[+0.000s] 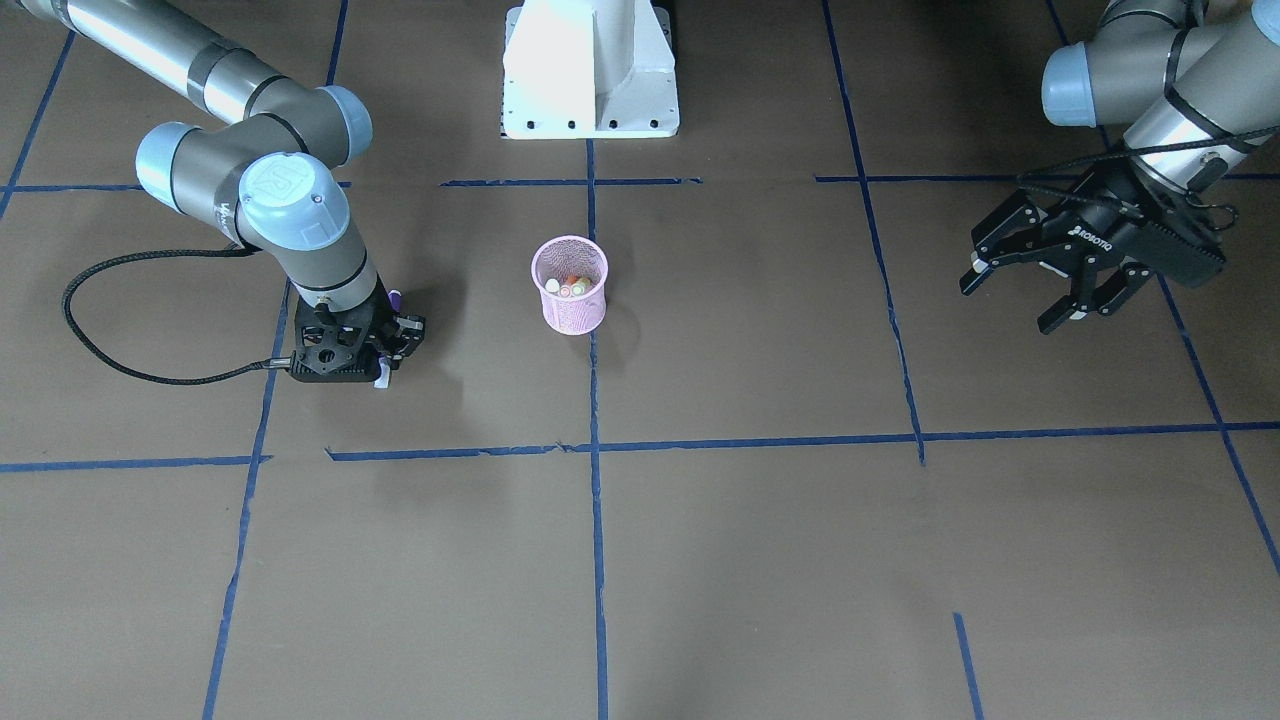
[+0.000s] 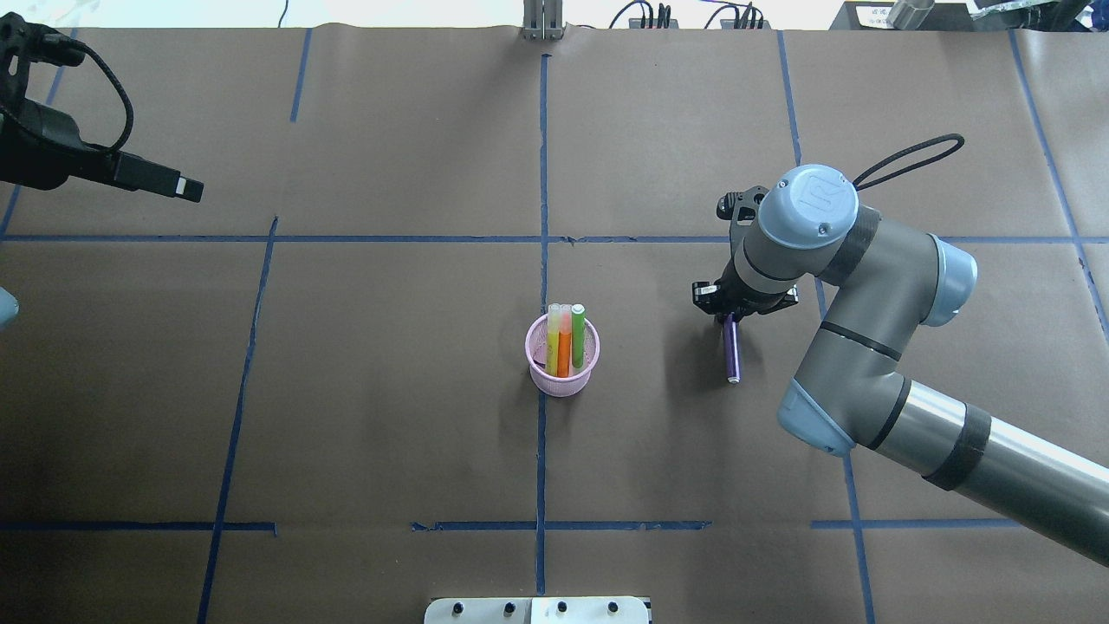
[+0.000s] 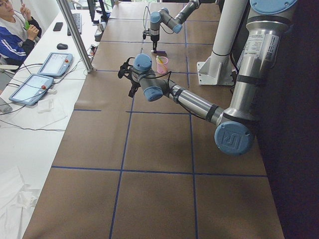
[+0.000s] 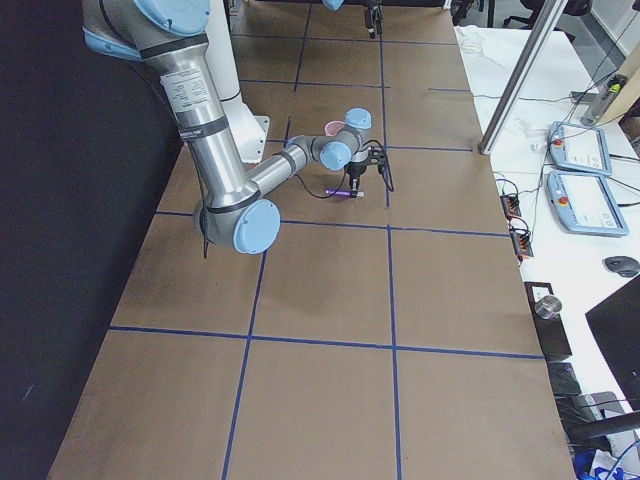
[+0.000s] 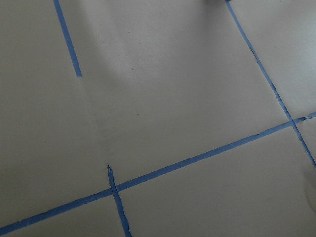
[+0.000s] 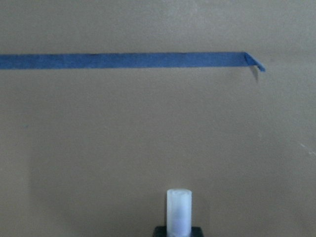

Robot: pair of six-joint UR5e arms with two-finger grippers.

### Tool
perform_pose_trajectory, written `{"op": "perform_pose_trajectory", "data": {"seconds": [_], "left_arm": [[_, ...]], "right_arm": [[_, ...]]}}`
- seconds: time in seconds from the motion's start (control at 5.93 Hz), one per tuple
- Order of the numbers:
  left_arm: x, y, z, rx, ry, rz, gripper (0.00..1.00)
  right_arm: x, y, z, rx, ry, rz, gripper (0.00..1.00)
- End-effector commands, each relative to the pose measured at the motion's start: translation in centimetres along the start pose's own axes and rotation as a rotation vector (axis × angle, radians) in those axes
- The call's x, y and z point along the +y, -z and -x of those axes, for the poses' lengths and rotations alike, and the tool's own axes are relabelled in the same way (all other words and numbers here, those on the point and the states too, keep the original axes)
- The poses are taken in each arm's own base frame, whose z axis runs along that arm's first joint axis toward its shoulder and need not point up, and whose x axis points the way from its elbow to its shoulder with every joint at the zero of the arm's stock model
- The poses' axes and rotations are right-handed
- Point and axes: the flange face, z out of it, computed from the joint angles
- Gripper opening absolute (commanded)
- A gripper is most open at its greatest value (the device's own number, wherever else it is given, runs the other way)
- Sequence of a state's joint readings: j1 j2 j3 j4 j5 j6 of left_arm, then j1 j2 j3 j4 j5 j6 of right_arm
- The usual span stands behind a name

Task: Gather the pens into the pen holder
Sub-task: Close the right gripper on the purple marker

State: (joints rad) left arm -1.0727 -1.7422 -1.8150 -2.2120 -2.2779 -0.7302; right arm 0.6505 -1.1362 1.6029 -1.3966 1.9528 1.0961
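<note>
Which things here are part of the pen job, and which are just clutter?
Job:
pink mesh pen holder; yellow pen, orange pen, green pen standing in it; purple pen on the table, under the right hand.
Lying about:
blue tape lines; control tablets and mouse on the side bench.

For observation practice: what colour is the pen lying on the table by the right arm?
The pen is purple, shown best in the overhead exterior view.
</note>
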Motion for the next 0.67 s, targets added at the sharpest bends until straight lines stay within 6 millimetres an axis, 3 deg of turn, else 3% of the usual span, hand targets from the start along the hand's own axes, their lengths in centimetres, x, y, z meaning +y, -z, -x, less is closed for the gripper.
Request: {"op": "perform_pose_trajectory", "data": {"seconds": [0.0, 0.17, 0.34, 0.51], "left_arm": [[0.0, -0.1, 0.1, -0.001, 0.002, 0.002, 1.0], [0.0, -0.1, 0.1, -0.002, 0.003, 0.003, 0.99], [-0.2, 0.0, 0.9, -0.029, 0.033, 0.017, 0.99], [-0.2, -0.1, 1.7, -0.06, 0.027, 0.042, 1.0]], "right_arm": [[0.0, 0.5, 0.3, -0.008, 0.004, -0.009, 0.0], [0.1, 1.6, 1.0, -0.029, 0.012, -0.027, 0.0], [-0.4, 5.4, 2.0, -0.117, 0.031, -0.106, 0.0], [-0.1, 10.9, 2.9, -0.194, 0.052, -0.201, 0.0]]}}
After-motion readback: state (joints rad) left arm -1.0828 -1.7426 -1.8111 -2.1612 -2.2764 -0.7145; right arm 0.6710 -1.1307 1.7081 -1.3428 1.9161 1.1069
